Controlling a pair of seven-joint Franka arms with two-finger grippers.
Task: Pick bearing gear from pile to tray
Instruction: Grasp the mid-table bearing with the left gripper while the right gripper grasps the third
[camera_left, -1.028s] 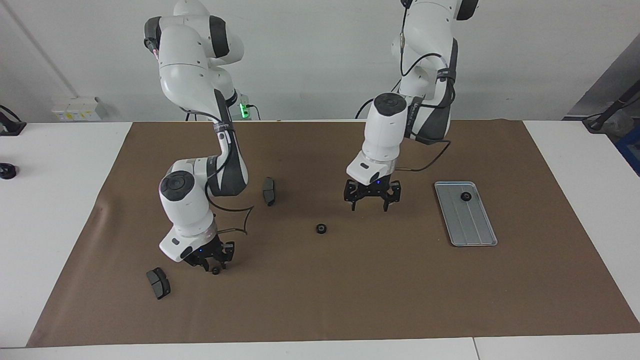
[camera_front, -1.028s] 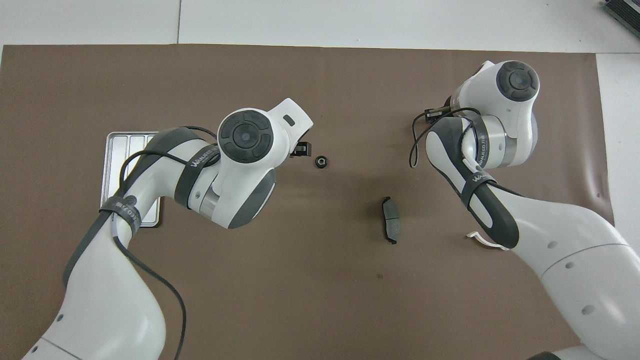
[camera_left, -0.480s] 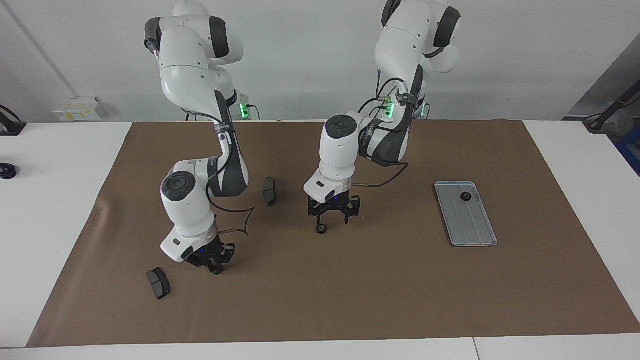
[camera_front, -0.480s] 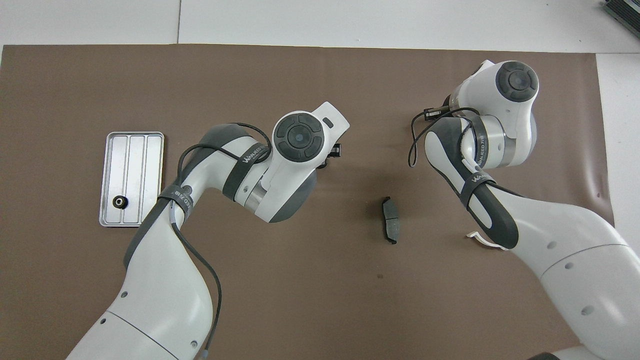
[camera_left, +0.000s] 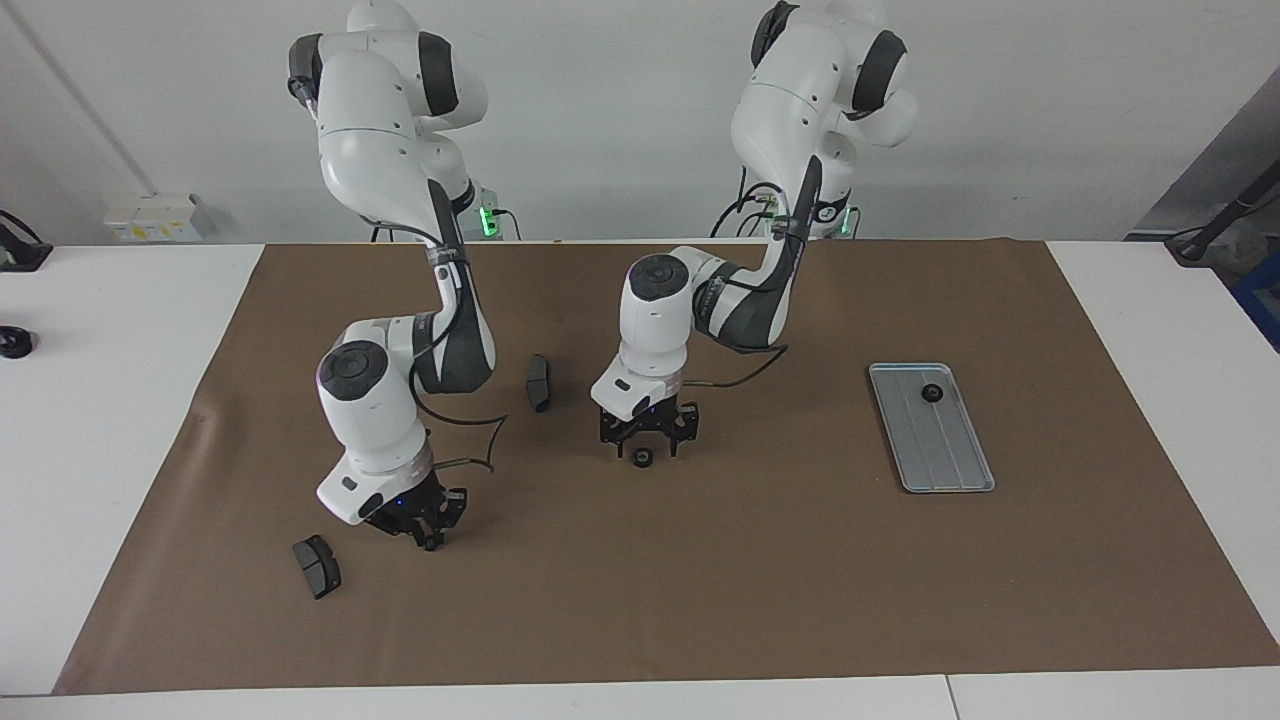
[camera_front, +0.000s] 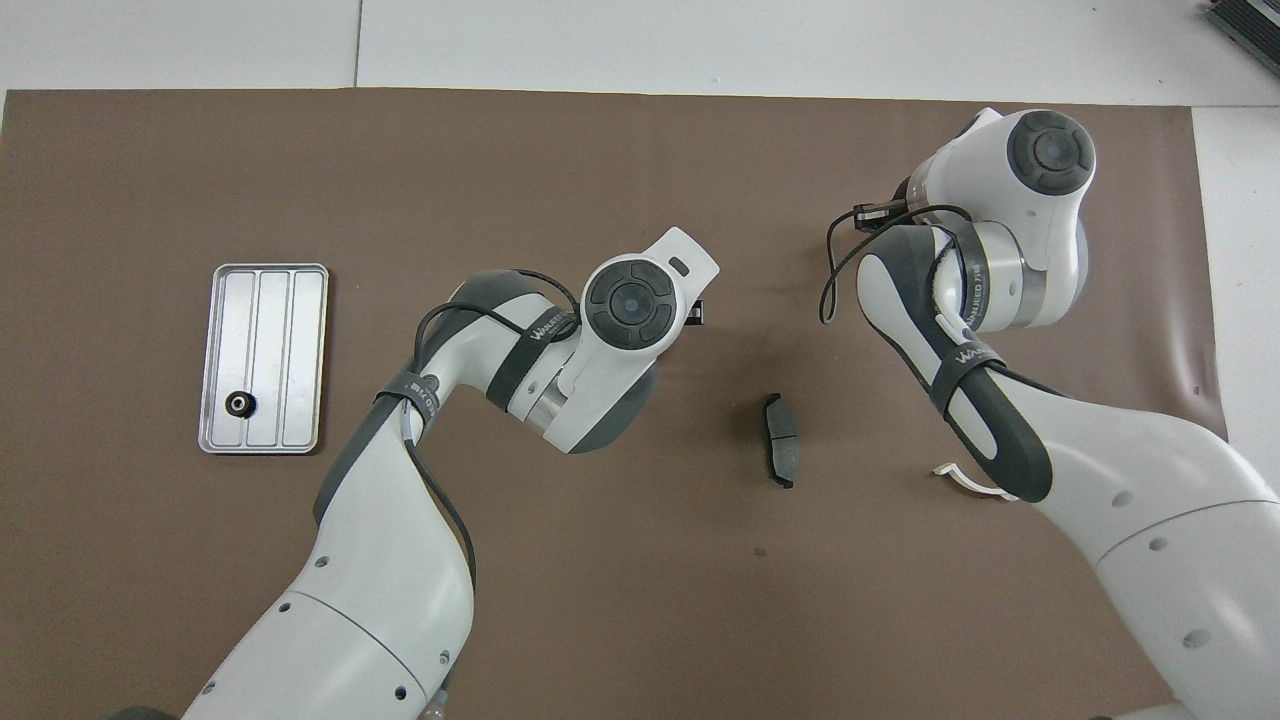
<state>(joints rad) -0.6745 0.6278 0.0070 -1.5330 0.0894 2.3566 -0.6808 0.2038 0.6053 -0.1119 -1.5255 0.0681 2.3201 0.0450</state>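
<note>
The silver tray (camera_left: 945, 450) lies toward the left arm's end of the table and holds one black gear (camera_left: 931, 393); tray (camera_front: 265, 320) and gear (camera_front: 239, 404) also show in the overhead view. My left gripper (camera_left: 645, 440) is open, low over a loose black gear (camera_left: 643, 459) in the middle of the mat, with a finger on each side of it. The left wrist hides that gear from overhead. My right gripper (camera_left: 430, 535) is shut on another small black gear (camera_left: 432, 543), at the mat's surface.
One dark brake pad (camera_left: 539, 382) lies between the arms, nearer the robots than the gears, and shows from overhead (camera_front: 781, 452). A second pad (camera_left: 317, 566) lies beside the right gripper. The white half-ring bracket (camera_front: 960, 478) peeks out under the right arm.
The left arm has swung from near the tray to the middle gear and lowered over it. The right gripper has closed on its gear and stayed nearly in place.
</note>
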